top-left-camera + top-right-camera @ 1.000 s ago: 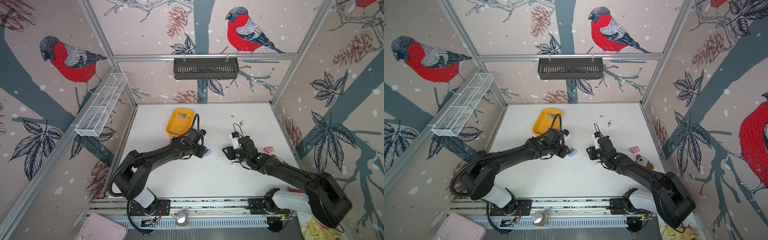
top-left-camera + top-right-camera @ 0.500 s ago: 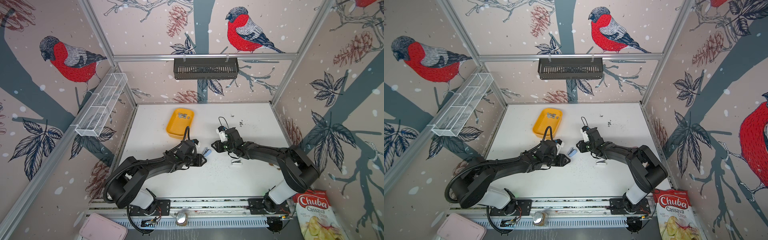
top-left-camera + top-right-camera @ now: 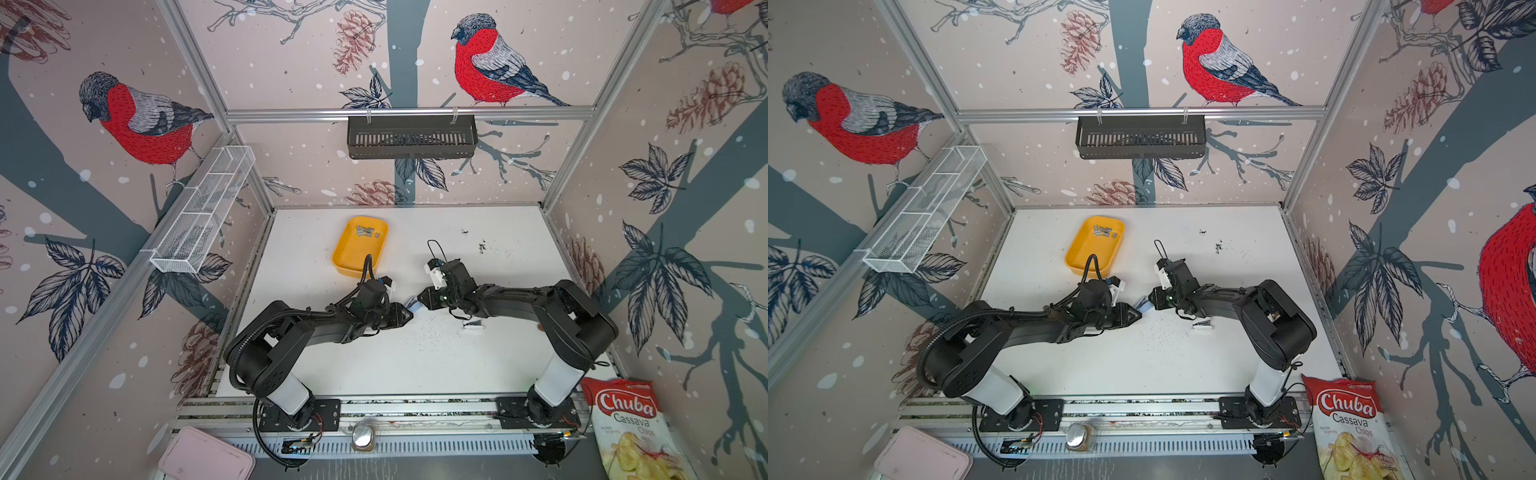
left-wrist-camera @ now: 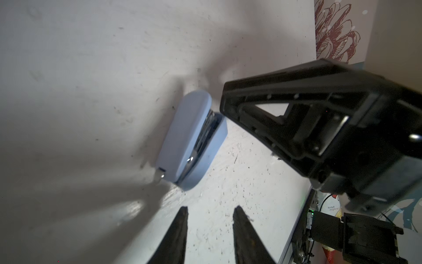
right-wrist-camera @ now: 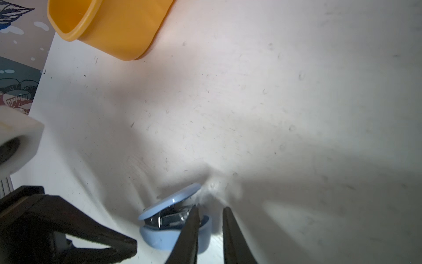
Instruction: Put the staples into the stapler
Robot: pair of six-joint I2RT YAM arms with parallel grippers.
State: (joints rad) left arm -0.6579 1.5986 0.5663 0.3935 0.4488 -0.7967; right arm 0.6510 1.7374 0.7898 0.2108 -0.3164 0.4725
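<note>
A small light-blue stapler (image 3: 414,305) (image 3: 1144,307) lies on the white table between my two grippers. Its top stands slightly apart from its base, with metal showing between (image 4: 189,139) (image 5: 173,219). The right gripper (image 5: 211,208) (image 3: 420,297) is at the stapler's end, jaws narrowly apart with nothing between them, and one finger (image 5: 190,226) overlaps the stapler's mouth. A little short of the stapler, the left gripper (image 4: 210,209) (image 3: 409,316) is open and empty. Several silver staples (image 3: 368,231) (image 3: 1105,231) lie in the yellow tray (image 3: 353,266) (image 3: 1086,266) at the back.
A small white piece with a dark bit (image 3: 473,326) lies on the table under the right forearm. Dark specks are scattered about the table. A black basket (image 3: 411,137) hangs on the back wall, a white wire basket (image 3: 203,212) on the left wall. A chips bag (image 3: 627,419) lies front right.
The right gripper has moved left up to the stapler and its jaws have narrowed. The left gripper has drawn back a little from the stapler, which now lies on the table.
</note>
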